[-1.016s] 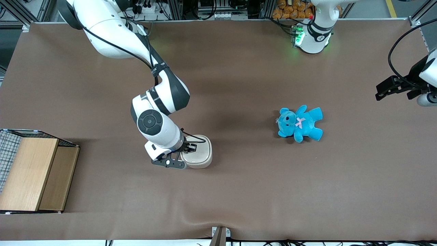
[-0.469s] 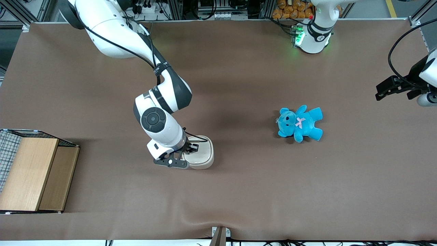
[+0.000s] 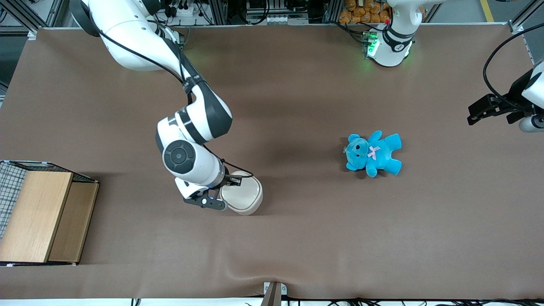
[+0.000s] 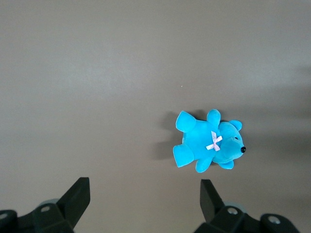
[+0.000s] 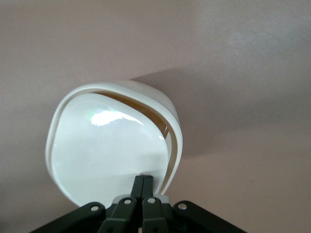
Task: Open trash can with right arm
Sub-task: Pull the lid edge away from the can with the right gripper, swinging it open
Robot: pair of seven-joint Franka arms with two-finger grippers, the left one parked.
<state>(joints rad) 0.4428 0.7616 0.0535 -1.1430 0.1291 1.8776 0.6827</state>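
The cream-white trash can (image 3: 244,197) stands on the brown table near the middle. Its smooth lid (image 5: 104,150) is tilted, and a tan gap shows along one edge (image 5: 146,108). My right arm (image 3: 187,140) reaches down over the can from the working arm's end. The gripper (image 5: 143,180) is shut, with both fingers pressed together and their tips resting on the lid close to the rim (image 5: 176,145). In the front view the gripper (image 3: 231,180) sits at the can's edge, partly hidden by the wrist.
A blue teddy bear (image 3: 373,153) lies on the table toward the parked arm's end, also in the left wrist view (image 4: 209,143). A wooden box with wire mesh (image 3: 38,216) stands at the working arm's end.
The arm's elbow and wrist have swung toward the working arm's end. The can has turned and shifted slightly with the gripper, and its lid now tilts.
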